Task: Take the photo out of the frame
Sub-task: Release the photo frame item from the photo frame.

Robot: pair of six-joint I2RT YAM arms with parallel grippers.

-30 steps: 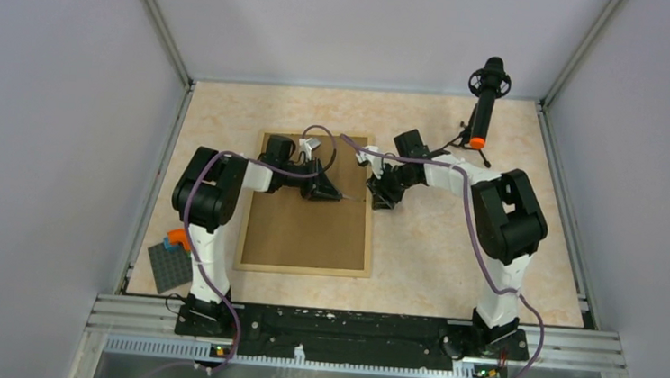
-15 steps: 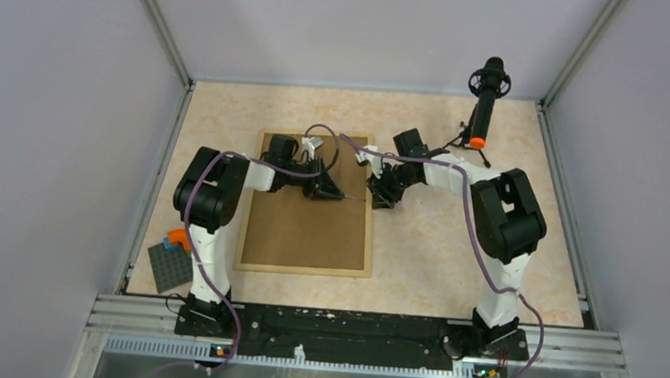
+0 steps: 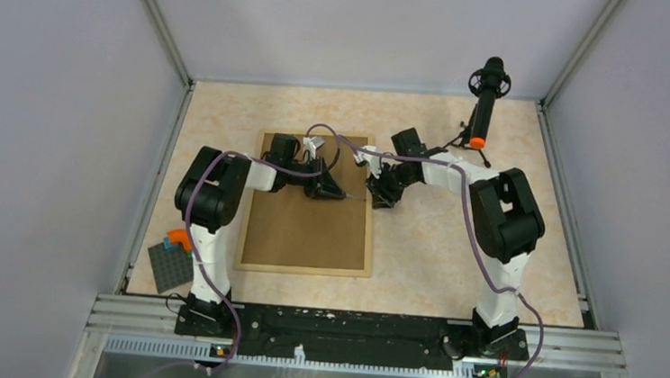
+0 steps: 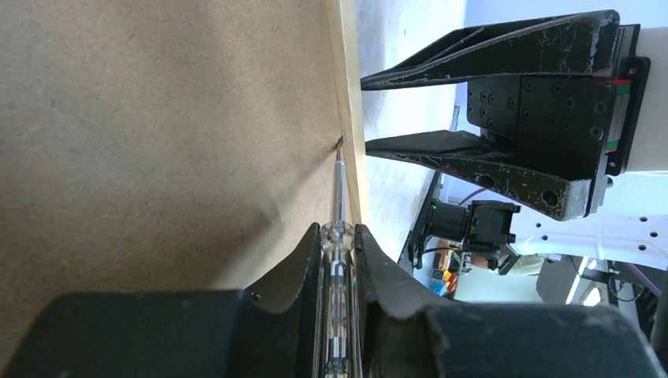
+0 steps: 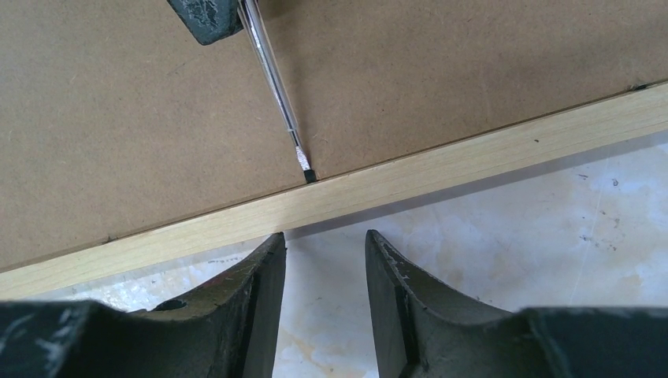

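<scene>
The frame [image 3: 369,237] lies face down, its brown backing board [image 3: 301,231] uppermost. The photo is hidden under that board. My left gripper [image 3: 324,188] hovers over the board's upper right part, shut on a clear-handled screwdriver [image 4: 337,260]. The screwdriver's tip [image 5: 307,173] touches the seam between the board and the light-wood right rail [image 5: 473,150]. My right gripper [image 5: 324,236] stands open on the tabletop just outside that rail, level with the tip, nothing between its fingers. It also shows in the left wrist view, as the right gripper [image 4: 364,110] beyond the rail.
A dark grey studded baseplate [image 3: 170,266] with small orange and blue bricks sits at the near left beside the left arm. A black telescope on a stand [image 3: 485,102] is at the back right. Enclosure walls bound the marbled tabletop [image 3: 435,251].
</scene>
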